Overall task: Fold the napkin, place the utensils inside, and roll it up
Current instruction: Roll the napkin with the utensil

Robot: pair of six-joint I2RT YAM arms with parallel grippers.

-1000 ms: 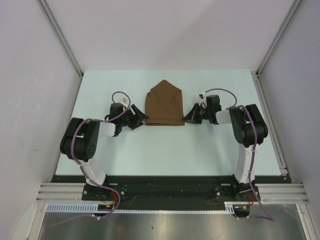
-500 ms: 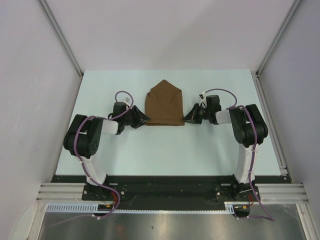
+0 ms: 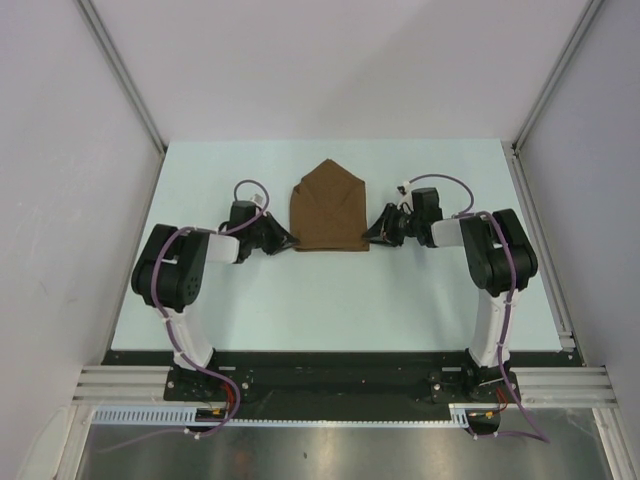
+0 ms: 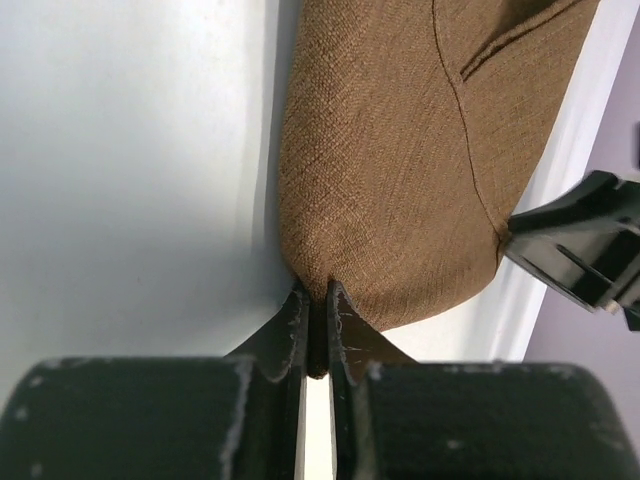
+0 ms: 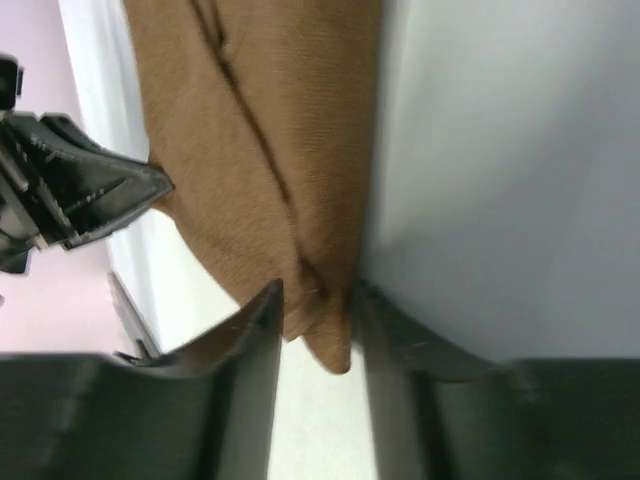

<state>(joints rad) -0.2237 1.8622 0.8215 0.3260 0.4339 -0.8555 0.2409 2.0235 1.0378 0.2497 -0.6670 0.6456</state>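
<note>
Two hands meet the napkin (image 3: pixel 327 210) at its near corners, one from each side. The napkin lies flat on the desk (image 3: pixel 330 310), midway between left and right and in the far half. It is folded into a brown shape with a straight near edge, straight sides and a point at the far end. Two flaps overlap on top, their edges showing as slanted seams. The left hand (image 3: pixel 288 240) lies low on the desk at the near left corner, reaching in from the left. In the left wrist view its fingers (image 4: pixel 295 315) are pressed almost together with the tip of the cloth corner pinched between them, so this hand is closed on the napkin. The right hand (image 3: pixel 368 238) lies low at the near right corner, opposite the left one. In the right wrist view its fingers (image 5: pixel 262 310) stand apart with the napkin's corner between them. The cloth comes close to both fingers, but the jaws are parted rather than pressed on it, so this hand is open around the corner. Each wrist view shows the other hand's dark tip on the opposite side of the cloth. Both arms are bent, elbows out toward the desk's side edges, and purple cables (image 3: pixel 245 190) loop over the wrists.
</note>
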